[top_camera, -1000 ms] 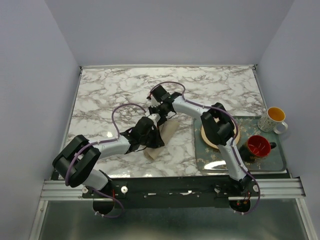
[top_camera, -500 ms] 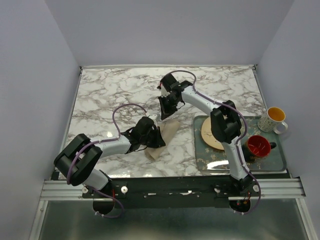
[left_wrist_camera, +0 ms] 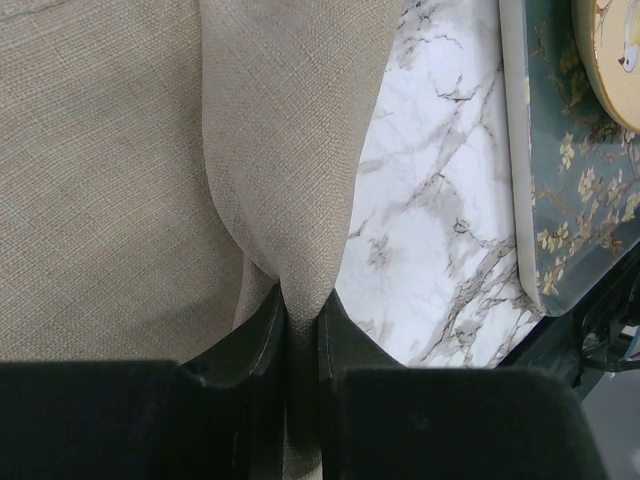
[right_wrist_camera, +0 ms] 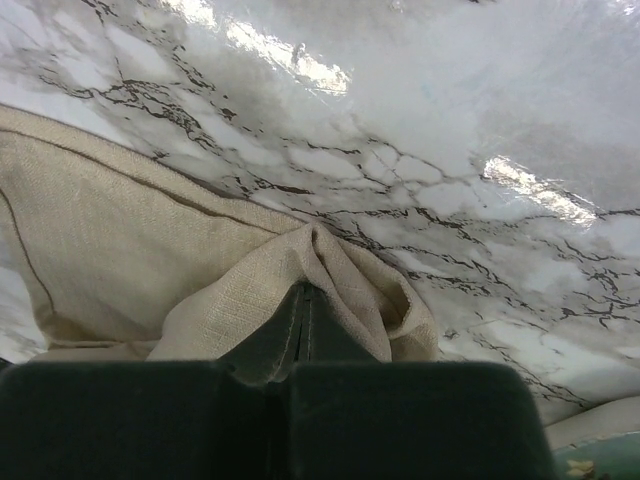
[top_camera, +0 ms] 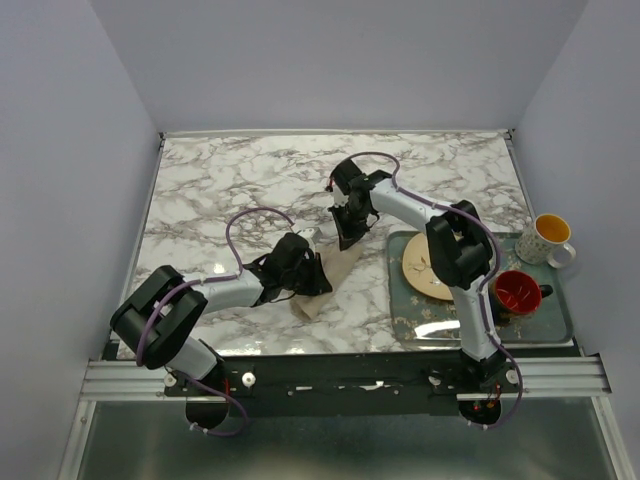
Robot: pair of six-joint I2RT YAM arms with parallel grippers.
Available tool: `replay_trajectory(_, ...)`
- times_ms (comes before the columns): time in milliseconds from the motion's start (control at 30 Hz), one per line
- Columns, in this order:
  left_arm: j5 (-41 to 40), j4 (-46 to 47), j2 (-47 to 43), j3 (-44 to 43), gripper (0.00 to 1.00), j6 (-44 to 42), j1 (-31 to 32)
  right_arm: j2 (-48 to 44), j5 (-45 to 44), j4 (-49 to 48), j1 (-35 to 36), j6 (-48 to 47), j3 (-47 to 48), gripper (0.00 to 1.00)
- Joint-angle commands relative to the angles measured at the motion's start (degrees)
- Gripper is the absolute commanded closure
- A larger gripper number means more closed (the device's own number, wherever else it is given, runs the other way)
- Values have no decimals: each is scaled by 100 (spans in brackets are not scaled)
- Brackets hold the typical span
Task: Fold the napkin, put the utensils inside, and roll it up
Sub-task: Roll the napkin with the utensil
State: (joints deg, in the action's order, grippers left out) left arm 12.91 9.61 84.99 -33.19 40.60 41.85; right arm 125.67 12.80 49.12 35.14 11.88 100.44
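The tan napkin [top_camera: 338,266] lies bunched on the marble table between the two arms. My left gripper [top_camera: 314,279] is shut on a fold of its near edge; in the left wrist view the cloth [left_wrist_camera: 150,170] is pinched between the jaws [left_wrist_camera: 300,315]. My right gripper [top_camera: 349,237] is shut on a raised corner at the napkin's far side; in the right wrist view the cloth [right_wrist_camera: 150,240] wraps over the closed jaws [right_wrist_camera: 304,297]. The orange utensil is out of view.
A green patterned tray [top_camera: 418,316] sits at the right with a round tan plate [top_camera: 424,272] and a red mug [top_camera: 517,292] on it. A white mug with a yellow inside [top_camera: 548,237] stands at its far right. The tray's edge [left_wrist_camera: 520,200] lies close to the napkin.
My right gripper has moved right and onto the napkin's corner. My left gripper has stayed put on the cloth.
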Motion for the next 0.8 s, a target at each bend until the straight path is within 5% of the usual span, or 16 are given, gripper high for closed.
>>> replay_trajectory(0, 19, -266, 79, -3, 100, -8, -10, -33, -409, -78, 2, -72, -341, 99)
replay_trajectory(333, 89, -214, 202, -38, 100, 36, -10, -332, 64, 125, 2, 68, 468, 99)
replay_trajectory(767, 432, 347, 483, 277, 100, 325, -238, -368, -49, -1177, -59, 306, -1360, 99)
